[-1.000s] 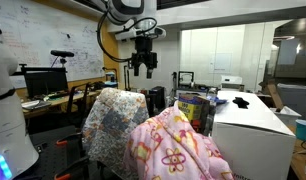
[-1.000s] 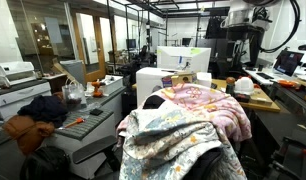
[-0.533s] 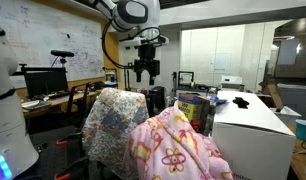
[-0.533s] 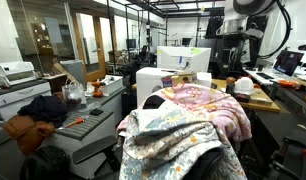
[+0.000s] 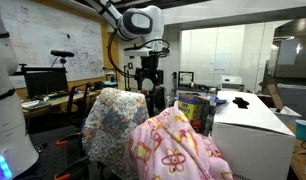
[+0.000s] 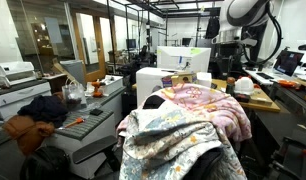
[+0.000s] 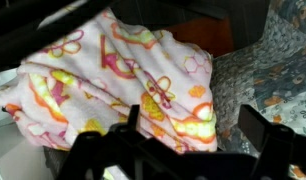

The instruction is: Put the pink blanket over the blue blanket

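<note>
Pink fleece blanket with yellow swirly flowers (image 7: 113,70) heaped beneath a wide-open, empty pincer (image 5: 147,84).
The pincer hangs well above the cloth. The pink folds lie under and ahead of its fingers, spreading across their gap, with the mottled grey-blue speckled blanket (image 7: 265,70) touching alongside. Only the wrist view shows that line-up. Both exterior views show the drop from pincer to cloth, which the wrist view hides.
</note>
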